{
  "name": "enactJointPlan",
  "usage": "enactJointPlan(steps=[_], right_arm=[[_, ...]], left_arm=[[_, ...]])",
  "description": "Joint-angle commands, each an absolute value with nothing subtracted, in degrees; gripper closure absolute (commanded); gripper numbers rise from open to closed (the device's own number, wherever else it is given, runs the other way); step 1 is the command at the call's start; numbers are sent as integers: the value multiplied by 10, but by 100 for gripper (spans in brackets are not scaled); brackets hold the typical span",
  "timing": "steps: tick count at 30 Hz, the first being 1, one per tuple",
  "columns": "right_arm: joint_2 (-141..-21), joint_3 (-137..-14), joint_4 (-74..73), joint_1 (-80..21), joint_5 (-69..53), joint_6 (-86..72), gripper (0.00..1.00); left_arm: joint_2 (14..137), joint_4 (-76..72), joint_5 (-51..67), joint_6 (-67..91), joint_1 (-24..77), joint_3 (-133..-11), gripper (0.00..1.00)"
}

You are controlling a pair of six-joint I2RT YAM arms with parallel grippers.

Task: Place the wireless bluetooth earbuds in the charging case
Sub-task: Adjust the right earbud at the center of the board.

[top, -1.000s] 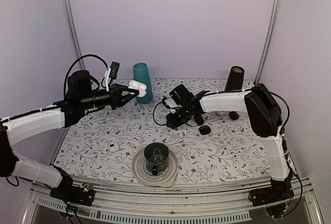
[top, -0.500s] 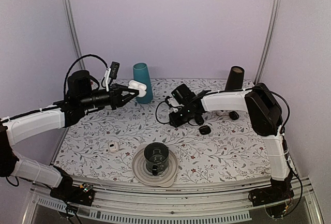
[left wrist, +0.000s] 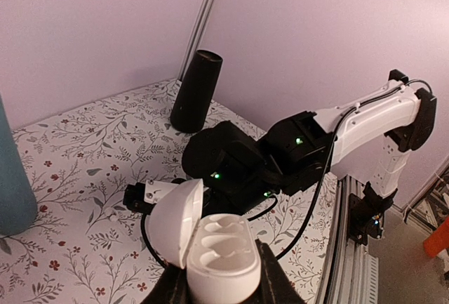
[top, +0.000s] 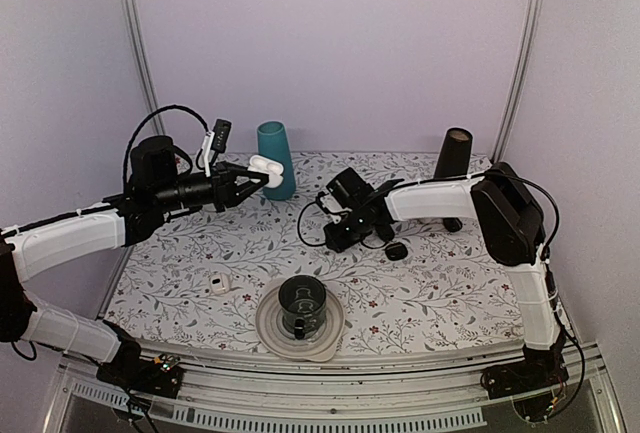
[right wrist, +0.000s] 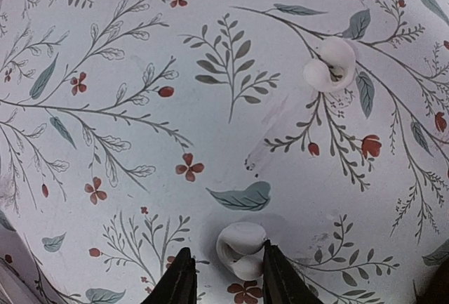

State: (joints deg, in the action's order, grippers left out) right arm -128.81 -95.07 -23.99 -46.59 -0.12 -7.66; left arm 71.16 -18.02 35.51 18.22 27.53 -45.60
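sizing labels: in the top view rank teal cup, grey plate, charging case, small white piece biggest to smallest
grey plate
teal cup
charging case, small white piece: look alike, case raised nearer the camera, unranked

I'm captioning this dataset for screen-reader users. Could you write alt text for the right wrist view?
Dark fingertips of the right gripper straddle a small white earbud lying on a floral tablecloth, not clamped on it. A second white earbud lies apart, toward the upper right.

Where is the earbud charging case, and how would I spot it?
Look at the tall teal cup at the table's back. Beside it, the left arm's jaws hold the charging case aloft. It is glossy white, pebble-shaped, lid open, unlike the black pieces below.
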Motion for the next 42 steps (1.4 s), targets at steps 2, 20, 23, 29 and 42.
enactJointPlan(steps=[2,20,23,29,42], right_arm=[[-1268,-962,-243,-474,15,-75,68],[-1270,-977,-257,-492,6,-62,63],[-1276,-978,-254,-492,6,-63,63],[-1278,-990,-259,-492,21,-64,64],[-1278,-988,-262,-497,-4,-61,64]], left_arm=[[705,-179,358,174,268,-473,100],[708,-181,359,176,268,-475,100],[708,-181,359,176,268,-475,100],[707,-178,359,175,268,-477,100],[711,-179,359,176,268,-479,100]])
